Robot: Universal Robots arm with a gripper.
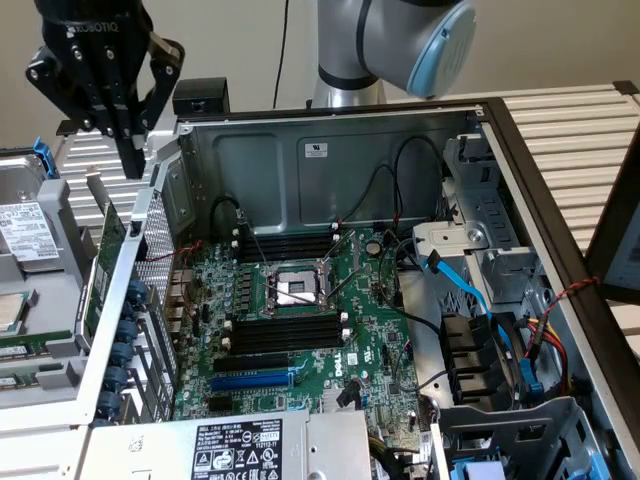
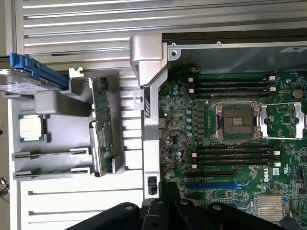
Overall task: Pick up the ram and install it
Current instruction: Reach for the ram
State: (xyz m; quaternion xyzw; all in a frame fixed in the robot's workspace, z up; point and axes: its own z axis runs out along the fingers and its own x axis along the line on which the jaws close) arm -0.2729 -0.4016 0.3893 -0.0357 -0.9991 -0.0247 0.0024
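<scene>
Over the case wall beside the grey parts tray (image 2: 67,134), at ten o'clock in the exterior view: gripper (image 1: 131,158), black, fingers pointing down, tips pinched together, nothing between them. It hangs clear of the upright green expansion card (image 1: 100,272) and the case's perforated wall (image 1: 158,262), touching neither.

Ram (image 2: 50,154): thin stick standing on edge in a tray slot. Second ram stick (image 2: 50,173) sits parallel in the next slot. The exterior view puts both at eight o'clock, hard against the frame edge, only the left end of each cut off. Label strips too small to read. Both sticks are well apart from the gripper.

Same tray: loose processor (image 2: 31,129) lying flat, near the sticks. Hard drive (image 2: 21,79) with a blue rail, partly cut off.

Motherboard (image 1: 330,350) lies flat in the open case. CPU socket (image 1: 290,290) sits mid-board with a metal frame around it. Black memory slots (image 1: 290,245) with white end clips lie at twelve o'clock of the socket. A second bank (image 1: 285,330) lies at six o'clock. Cannot tell whether any slot is filled: dark on dark. Blue slot (image 1: 250,380) at seven o'clock of the socket. Power supply label (image 1: 235,450) at six o'clock of the exterior view, lower edge cut off. Blue cable (image 1: 465,285) at three o'clock of the socket, its far end hidden among the drive bays.

Wrist view: the gripper's black linkage hides the near edge of the board.
</scene>
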